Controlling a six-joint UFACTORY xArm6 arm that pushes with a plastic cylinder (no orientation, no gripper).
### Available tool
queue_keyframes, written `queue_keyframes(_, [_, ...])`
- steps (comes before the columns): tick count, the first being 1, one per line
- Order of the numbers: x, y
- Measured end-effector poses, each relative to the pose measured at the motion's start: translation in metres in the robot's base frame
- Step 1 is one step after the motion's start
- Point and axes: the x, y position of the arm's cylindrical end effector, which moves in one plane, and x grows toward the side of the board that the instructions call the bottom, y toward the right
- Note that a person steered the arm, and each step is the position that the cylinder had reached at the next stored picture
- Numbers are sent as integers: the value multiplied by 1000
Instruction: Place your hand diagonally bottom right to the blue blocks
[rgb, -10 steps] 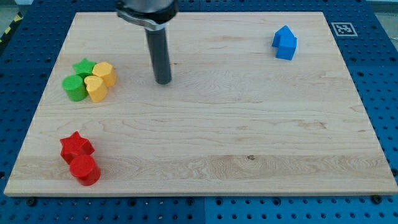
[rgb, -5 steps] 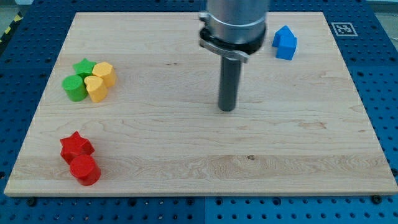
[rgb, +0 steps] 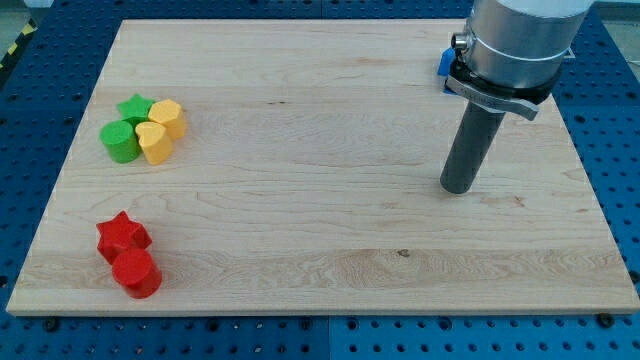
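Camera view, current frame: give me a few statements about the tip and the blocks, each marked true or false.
1. My tip rests on the wooden board, below the blue blocks. True.
2. The blue blocks are in full view. False: the arm hides most of them; only a sliver shows.
3. The two red blocks sit near the view's bottom left. True.
4. My tip touches the yellow blocks. False: they lie far off at the view's left.
5. The green blocks touch the yellow ones. True.
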Motion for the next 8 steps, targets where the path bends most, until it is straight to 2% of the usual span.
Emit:
queue_keyframes(3, [0, 14])
queue_keyframes(8, [23, 146])
